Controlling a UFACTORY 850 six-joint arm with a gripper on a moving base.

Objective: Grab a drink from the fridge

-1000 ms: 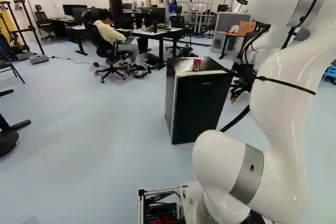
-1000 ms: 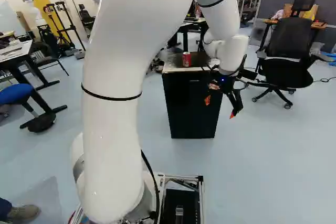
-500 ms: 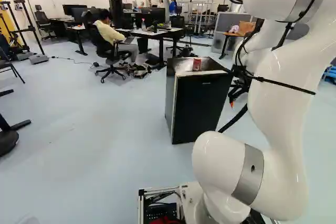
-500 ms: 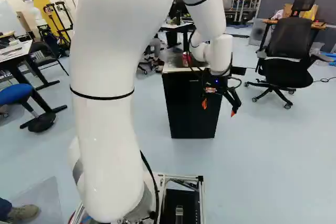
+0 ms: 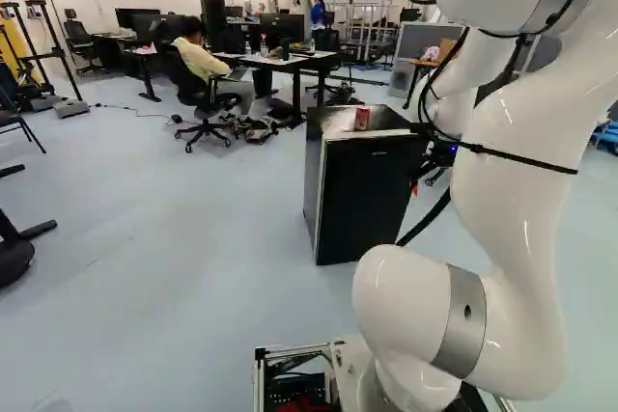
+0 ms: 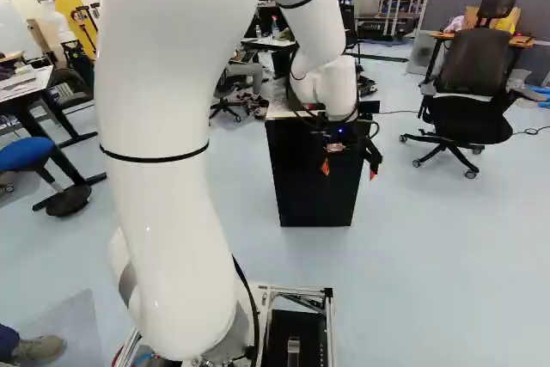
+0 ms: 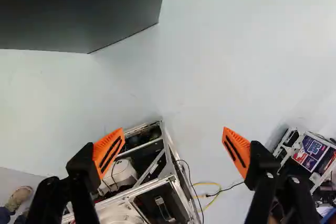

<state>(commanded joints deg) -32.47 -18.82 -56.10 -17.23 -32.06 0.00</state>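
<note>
1. Claw (image 7: 174, 131) is wide open and holds nothing; it points down near the front of the fridge (image 5: 365, 205).
2. The red can (image 5: 362, 119) stands on top of the fridge. The door (image 6: 301, 186) looks closed, so any drink inside is hidden.
3. The step in hand, I judge, is opening the door.
4. It is better first to turn the claw toward the door, then to catch gently its free edge.
5. Pull slowly, following the door's swing, so the can does not fall.
</note>
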